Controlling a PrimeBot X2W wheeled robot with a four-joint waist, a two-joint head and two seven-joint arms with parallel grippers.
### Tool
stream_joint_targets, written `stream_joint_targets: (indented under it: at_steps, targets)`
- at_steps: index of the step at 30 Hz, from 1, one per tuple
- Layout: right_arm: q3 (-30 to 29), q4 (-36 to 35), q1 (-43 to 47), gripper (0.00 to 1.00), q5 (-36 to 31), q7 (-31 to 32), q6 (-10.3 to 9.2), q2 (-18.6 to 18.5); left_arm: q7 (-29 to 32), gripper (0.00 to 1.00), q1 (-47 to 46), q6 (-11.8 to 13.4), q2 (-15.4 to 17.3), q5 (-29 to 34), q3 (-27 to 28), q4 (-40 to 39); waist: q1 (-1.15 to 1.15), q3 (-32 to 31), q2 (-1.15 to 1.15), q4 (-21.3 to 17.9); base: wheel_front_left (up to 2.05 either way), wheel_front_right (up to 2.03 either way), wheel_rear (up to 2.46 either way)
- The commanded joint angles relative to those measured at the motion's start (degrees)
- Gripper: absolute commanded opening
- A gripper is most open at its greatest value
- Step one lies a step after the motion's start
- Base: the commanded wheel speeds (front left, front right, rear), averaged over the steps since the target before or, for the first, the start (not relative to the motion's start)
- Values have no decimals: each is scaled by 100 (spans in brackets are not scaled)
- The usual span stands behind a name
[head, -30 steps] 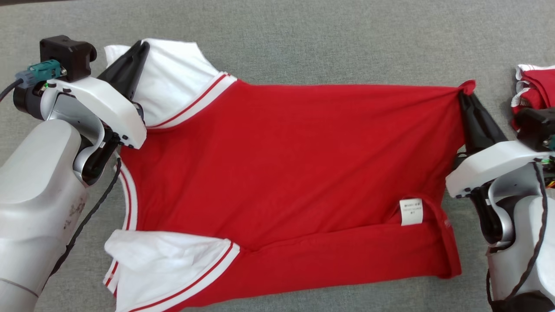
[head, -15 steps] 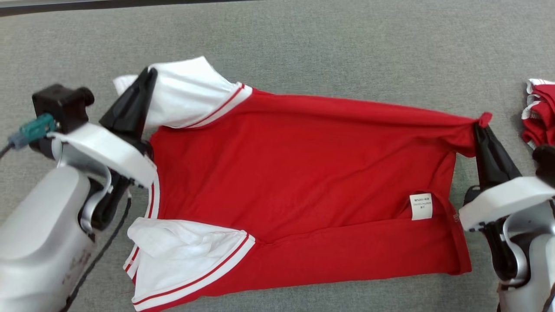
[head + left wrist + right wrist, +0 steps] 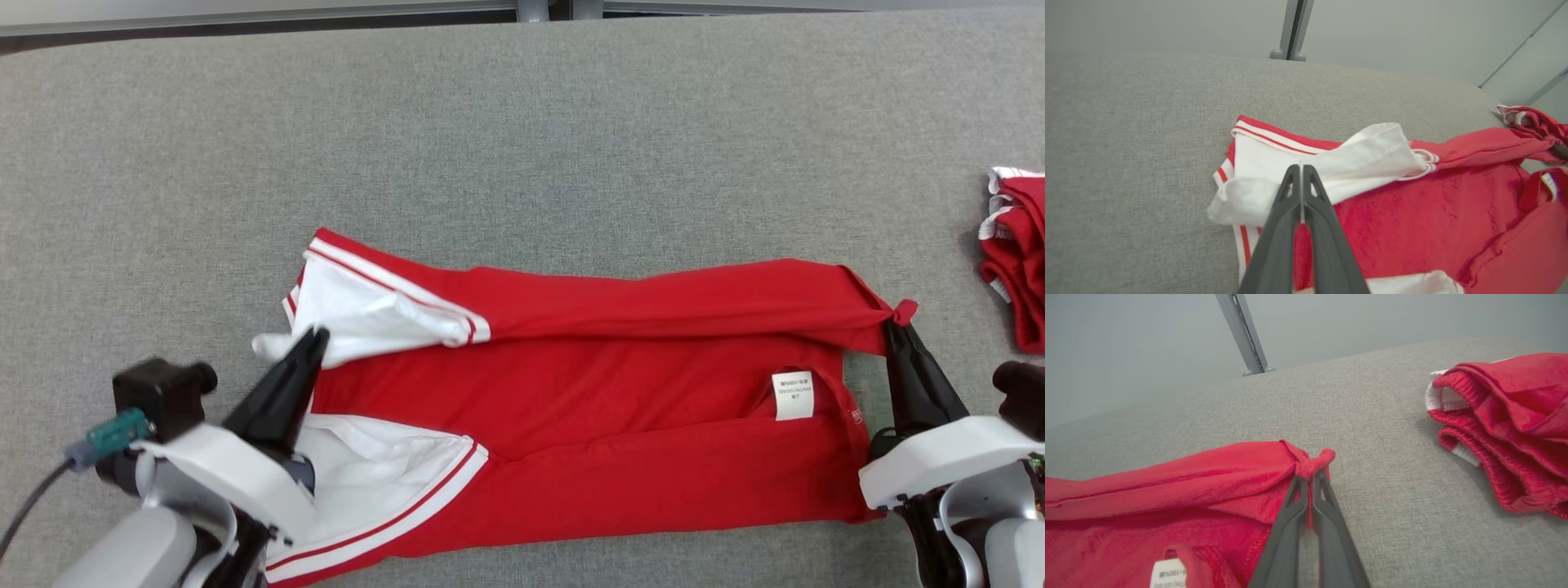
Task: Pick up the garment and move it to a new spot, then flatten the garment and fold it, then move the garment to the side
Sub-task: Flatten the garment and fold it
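The garment [image 3: 620, 392] is a red shirt with white, red-striped sleeves, lying sideways on the grey cloth table [image 3: 522, 139]. Its far long edge is folded over toward me. My left gripper [image 3: 314, 336] is shut on the far white sleeve [image 3: 1331, 163] at the shirt's left end, with cloth pinched between its dark fingers. At the right end my right gripper [image 3: 891, 325] is shut on a bunched red corner [image 3: 1316, 461] of the hem. A white care label [image 3: 793, 394] shows near the right end.
A second red garment [image 3: 1016, 253] with white trim lies bunched at the table's right edge, close to my right gripper [image 3: 1310, 477]. The far table edge with a grey post [image 3: 535, 10] runs along the top. Bare grey cloth stretches behind the shirt.
Both grippers have drawn the far edge of the shirt toward me, folding it over the middle. The head view has shifted too, bringing the table's far edge into sight.
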Motion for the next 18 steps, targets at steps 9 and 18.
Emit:
stream_joint_targets:
  at_steps: [9,18]
  targets:
    - [104,13,433,18,112,-217,-13,-1,303,0,886,340,161,-273,-224,-294,0,-124,0,-30,0,0,0]
    - [163,-452,1141,100,7,-508,-9,0,-100,100,1044,596,5,-86,-185,-202,0,-252,0,38,0,0,0]
